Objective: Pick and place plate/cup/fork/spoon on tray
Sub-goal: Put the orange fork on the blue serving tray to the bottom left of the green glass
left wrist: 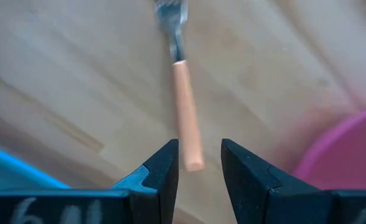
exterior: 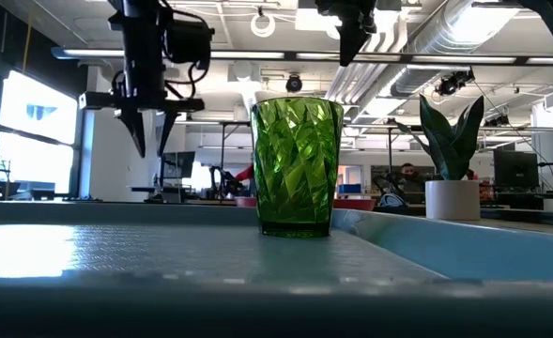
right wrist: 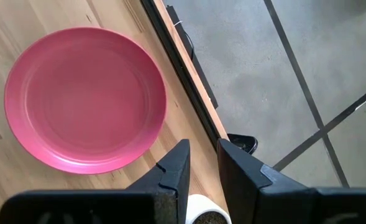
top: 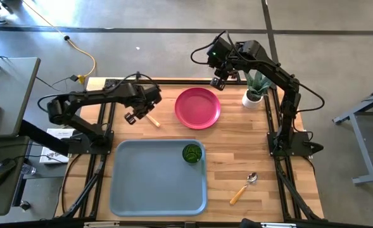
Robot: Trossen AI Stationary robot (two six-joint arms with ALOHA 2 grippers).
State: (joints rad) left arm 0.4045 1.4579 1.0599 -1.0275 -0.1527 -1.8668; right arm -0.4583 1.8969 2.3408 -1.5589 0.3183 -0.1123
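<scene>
Right now I have the left gripper (left wrist: 199,163) hanging with fingers apart over the fork (left wrist: 184,102), which lies on the table just left of the plate (top: 197,107), its handle running lengthwise out from between them.

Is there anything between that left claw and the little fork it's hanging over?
Nothing visible. The left gripper hangs open above the fork, whose orange handle end shows in the gap between its two fingers, with only bare wooden table around it. The plate lies off to one side, clear of the fork.
</scene>
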